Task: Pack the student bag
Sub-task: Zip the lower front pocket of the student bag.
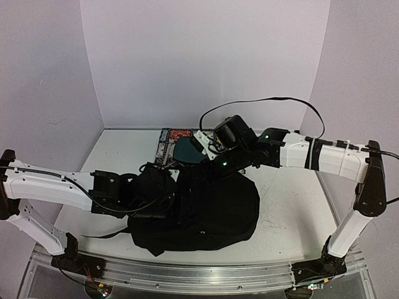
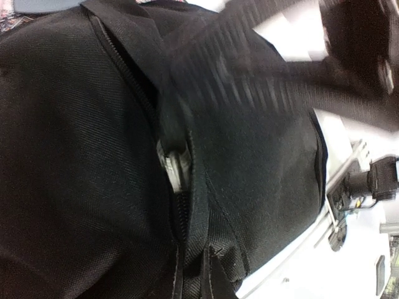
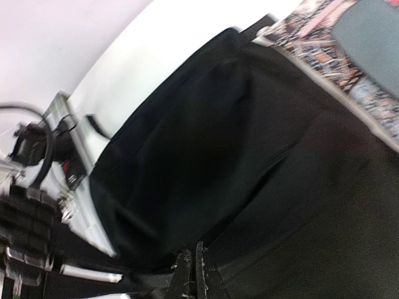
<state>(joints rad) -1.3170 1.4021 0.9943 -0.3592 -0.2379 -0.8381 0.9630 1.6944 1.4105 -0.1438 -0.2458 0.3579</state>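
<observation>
Against right end effector (image 3: 192, 252), student bag (image 3: 206, 156)

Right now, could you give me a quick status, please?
Right gripper shut, on student bag. Left gripper at zipper, state unclear. Patterned mat behind bag.

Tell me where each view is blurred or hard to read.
Top view: sharp and evenly lit, but the black bag shows little surface detail. Left wrist view: streaked motion blur across the upper right, while the zipper pull is readable. Right wrist view: soft throughout, with the patterned mat smeared.
</observation>
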